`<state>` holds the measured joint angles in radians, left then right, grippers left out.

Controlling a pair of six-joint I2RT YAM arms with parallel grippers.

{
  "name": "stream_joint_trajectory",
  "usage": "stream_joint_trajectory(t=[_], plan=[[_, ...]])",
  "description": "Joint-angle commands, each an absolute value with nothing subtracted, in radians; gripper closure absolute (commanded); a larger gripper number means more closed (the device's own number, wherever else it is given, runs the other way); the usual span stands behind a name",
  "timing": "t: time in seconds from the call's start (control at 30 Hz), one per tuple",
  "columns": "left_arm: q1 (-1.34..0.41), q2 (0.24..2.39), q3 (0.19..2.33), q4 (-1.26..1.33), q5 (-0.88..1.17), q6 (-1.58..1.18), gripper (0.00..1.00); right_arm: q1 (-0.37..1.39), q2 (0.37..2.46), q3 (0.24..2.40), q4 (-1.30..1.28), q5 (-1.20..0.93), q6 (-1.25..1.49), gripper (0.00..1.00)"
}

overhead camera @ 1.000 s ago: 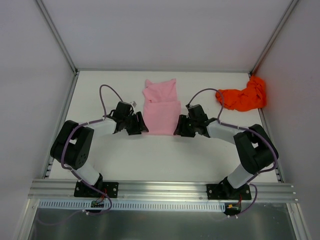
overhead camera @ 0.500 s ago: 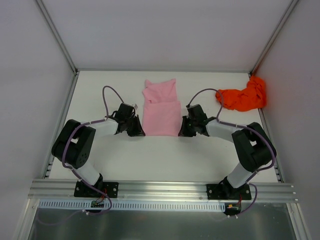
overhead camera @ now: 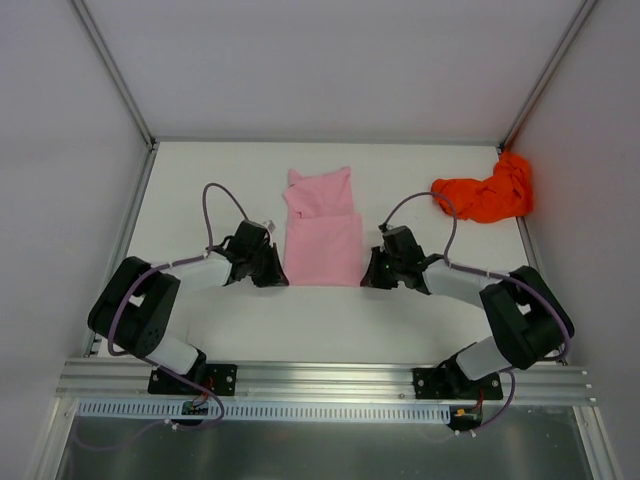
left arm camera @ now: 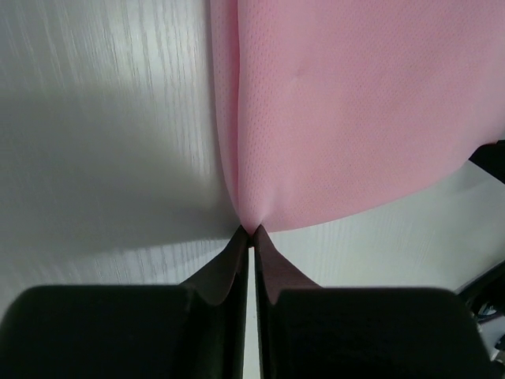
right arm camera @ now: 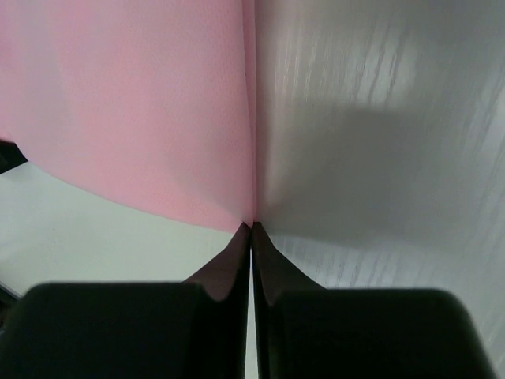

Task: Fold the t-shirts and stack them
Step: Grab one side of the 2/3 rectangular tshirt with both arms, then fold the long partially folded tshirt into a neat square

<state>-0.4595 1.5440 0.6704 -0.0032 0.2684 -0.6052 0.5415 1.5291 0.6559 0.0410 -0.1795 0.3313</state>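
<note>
The pale pink t-shirt [overhead camera: 322, 235] lies folded lengthwise in the middle of the table, collar end away from me. My left gripper [overhead camera: 279, 277] is shut on its near left corner, and the left wrist view shows the pink cloth [left arm camera: 347, 110] pinched at the fingertips [left arm camera: 253, 234]. My right gripper [overhead camera: 368, 277] is shut on the near right corner; pink fabric [right arm camera: 134, 103] meets its closed tips [right arm camera: 252, 227] in the right wrist view. The orange-red t-shirt [overhead camera: 485, 196] sits crumpled at the back right.
White table [overhead camera: 200, 190] enclosed by grey walls with metal frame posts [overhead camera: 120, 80]. A metal rail [overhead camera: 320, 378] runs along the near edge where the arm bases are bolted.
Both grippers went from open to shut on the pink shirt's near corners. They have pulled toward me, and the shirt's near edge has slid a little closer to the bases.
</note>
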Motion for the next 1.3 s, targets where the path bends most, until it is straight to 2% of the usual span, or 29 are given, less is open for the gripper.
stream_joint_trajectory(t=[0.0, 0.23, 0.37, 0.47, 0.6, 0.8, 0.93, 1.27], plan=[[-0.500, 1.471, 0.608, -0.092, 0.195, -0.629, 1.00, 0.578, 1.485, 0.552, -0.124, -0.124, 0.330, 0.99], [-0.627, 1.275, 0.537, -0.187, 0.109, -0.725, 1.00, 0.681, 1.307, 0.519, -0.233, -0.064, 0.383, 0.99], [-0.652, 1.050, 0.511, -0.294, 0.048, -0.793, 1.00, 0.707, 1.130, 0.515, -0.327, -0.026, 0.409, 0.99], [-0.652, 0.955, 0.540, -0.374, 0.009, -0.779, 1.00, 0.707, 1.008, 0.534, -0.396, -0.006, 0.417, 0.99], [-0.652, 0.943, 0.626, -0.434, -0.029, -0.744, 1.00, 0.707, 0.954, 0.606, -0.455, 0.047, 0.399, 0.99], [-0.650, 0.959, 0.738, -0.428, -0.145, -0.735, 1.00, 0.704, 1.048, 0.796, -0.451, 0.100, 0.321, 0.99], [-0.649, 1.005, 0.813, -0.408, -0.242, -0.681, 1.00, 0.672, 1.199, 0.926, -0.414, 0.081, 0.235, 0.99], [-0.531, 1.331, 1.063, -0.267, -0.275, -0.600, 1.00, 0.505, 1.461, 1.206, -0.356, -0.011, 0.121, 0.99]])
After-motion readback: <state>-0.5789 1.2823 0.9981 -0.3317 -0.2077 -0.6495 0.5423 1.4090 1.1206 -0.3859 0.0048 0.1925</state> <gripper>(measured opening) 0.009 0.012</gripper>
